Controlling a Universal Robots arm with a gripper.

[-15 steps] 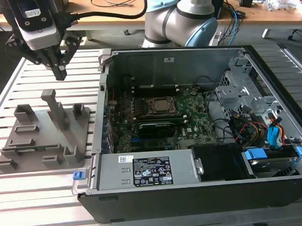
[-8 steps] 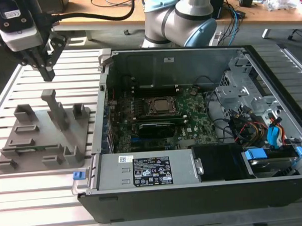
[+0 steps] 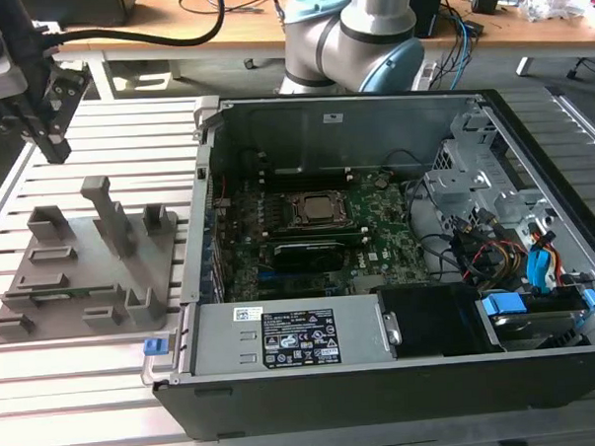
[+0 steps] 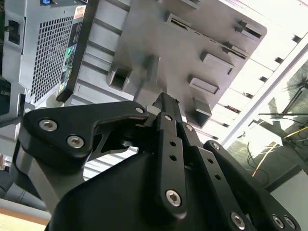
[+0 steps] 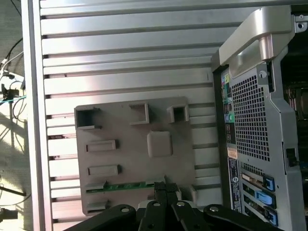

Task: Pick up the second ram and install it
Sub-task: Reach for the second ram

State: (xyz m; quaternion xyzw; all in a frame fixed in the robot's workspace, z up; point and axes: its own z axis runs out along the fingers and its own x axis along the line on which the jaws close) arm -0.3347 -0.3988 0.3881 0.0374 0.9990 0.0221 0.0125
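Pickup stage: fingers [image 5: 161, 188], pressed together and empty, hover above the grey holder [image 5: 134, 159] whose slot holds the second ram [image 5: 126, 186]; the open computer case [image 3: 377, 229] stands toward the exterior view's right. A grasp calls for parting them astride the stick.

The second ram [image 5: 126, 186] half hidden in holder [image 5: 120, 127].

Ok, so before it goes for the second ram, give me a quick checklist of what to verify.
1. Ram in the tray: ok, it stands on edge in a slot.
2. Hand empty: ok.
3. Hand open for the grasp: not ok, it looks shut.
4. Hand at the ram: not ok, it hangs above the tray, apart from the ram.
5. Case open, motherboard exposed: ok.
6. Free slot on the motherboard: cannot tell.
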